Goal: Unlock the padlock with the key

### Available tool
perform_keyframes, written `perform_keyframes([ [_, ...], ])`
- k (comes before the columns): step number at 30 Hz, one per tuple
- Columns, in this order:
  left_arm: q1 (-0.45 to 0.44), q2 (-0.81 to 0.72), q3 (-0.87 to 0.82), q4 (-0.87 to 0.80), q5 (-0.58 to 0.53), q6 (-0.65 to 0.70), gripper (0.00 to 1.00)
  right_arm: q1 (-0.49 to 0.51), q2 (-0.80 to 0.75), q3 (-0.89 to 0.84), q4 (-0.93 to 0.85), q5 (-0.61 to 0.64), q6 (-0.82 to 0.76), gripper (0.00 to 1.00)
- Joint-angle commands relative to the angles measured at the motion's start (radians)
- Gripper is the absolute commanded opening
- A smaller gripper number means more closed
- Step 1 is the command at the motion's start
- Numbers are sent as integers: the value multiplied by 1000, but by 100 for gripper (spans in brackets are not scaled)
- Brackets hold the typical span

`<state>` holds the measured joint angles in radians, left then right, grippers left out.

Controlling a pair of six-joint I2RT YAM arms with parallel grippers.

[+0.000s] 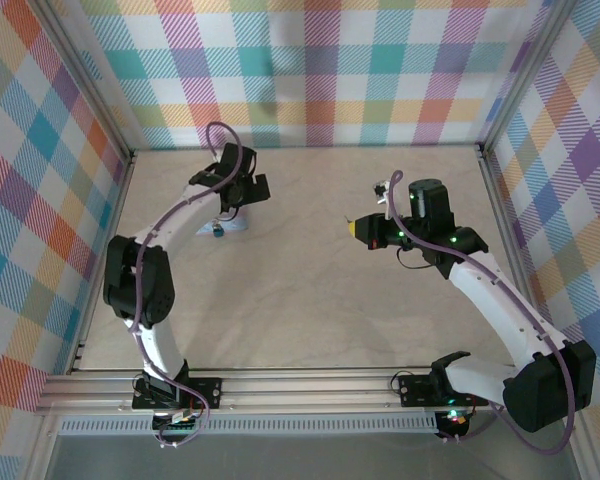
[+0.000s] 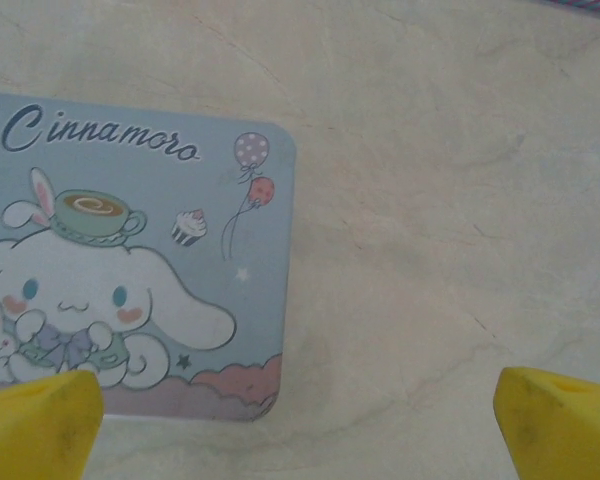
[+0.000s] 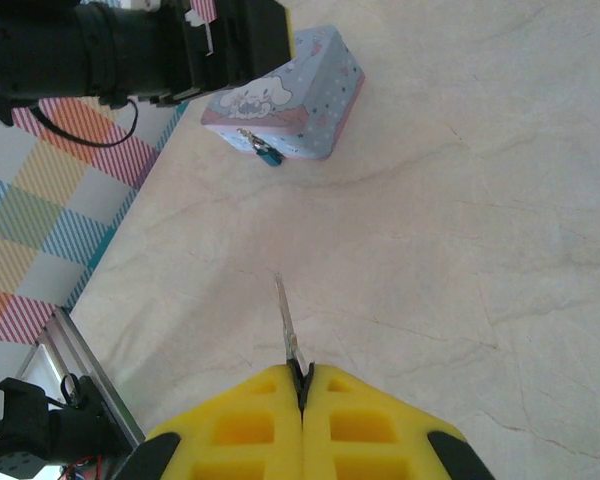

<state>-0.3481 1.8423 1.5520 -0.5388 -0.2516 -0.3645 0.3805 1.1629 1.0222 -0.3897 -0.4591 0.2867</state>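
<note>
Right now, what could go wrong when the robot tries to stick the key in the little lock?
1. The left pincer is open above the Cinnamoroll box, so nothing holds it; a push from the key might slide it.
2. The padlock is tiny and hangs on the box's front, so the key could miss its hole.
3. The right pincer pinches just the key's end; it might twist.

White-and-black arms (image 1: 180, 225), purple cables (image 1: 242, 155), yellow foam fingers (image 3: 240, 430)

Bright, even light, soft shadows; close padlock (image 2: 140, 200) slightly blurred.
</note>
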Motion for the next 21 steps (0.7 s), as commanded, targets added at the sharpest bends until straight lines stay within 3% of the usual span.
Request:
perform_keyframes([
  [1,19,61,78,-72,4,51,100,2,-29,-3,-23,4,-24,3],
  [21,44,274,192,-82,28,70,100,1,-40,-5,-38,23,-31,3],
])
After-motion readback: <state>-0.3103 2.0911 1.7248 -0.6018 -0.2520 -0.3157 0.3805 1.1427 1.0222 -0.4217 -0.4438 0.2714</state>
